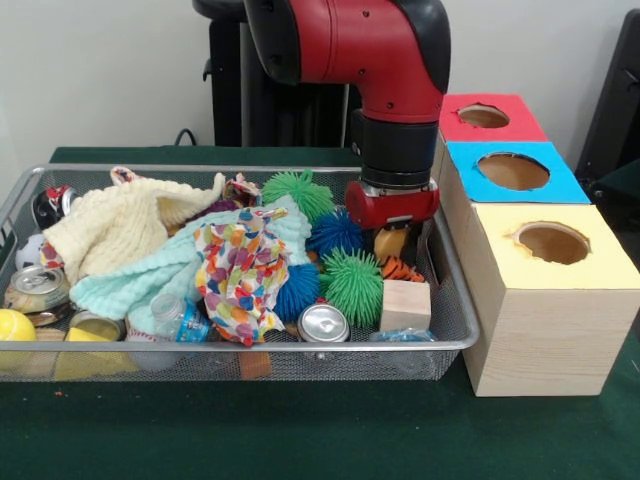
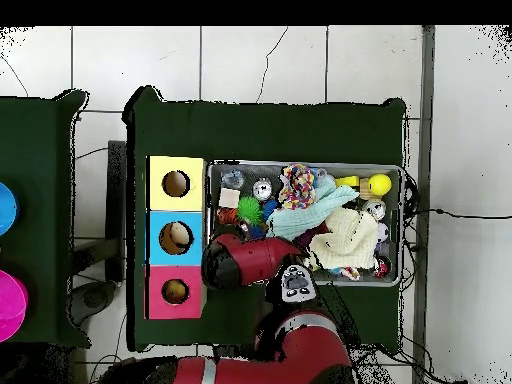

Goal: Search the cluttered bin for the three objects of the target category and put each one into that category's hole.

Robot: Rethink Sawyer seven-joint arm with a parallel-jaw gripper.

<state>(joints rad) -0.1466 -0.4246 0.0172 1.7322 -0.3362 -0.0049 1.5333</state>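
The wire mesh bin holds a heap of clutter; it also shows in the overhead view. My gripper is down inside the bin's right end, next to the boxes. A tan-orange toy figure sits right under its red body. An orange and black striped figure lies just below that. I cannot make out a pale yellow figure. The red-topped hole is the farthest of three on the wooden box; it also shows in the overhead view. There the arm hides the gripper.
Green spiky balls, a blue one and a wooden block crowd the gripper. Cream, mint and multicoloured cloths cover the middle. Cans, a yellow ball. Blue and yellow holes.
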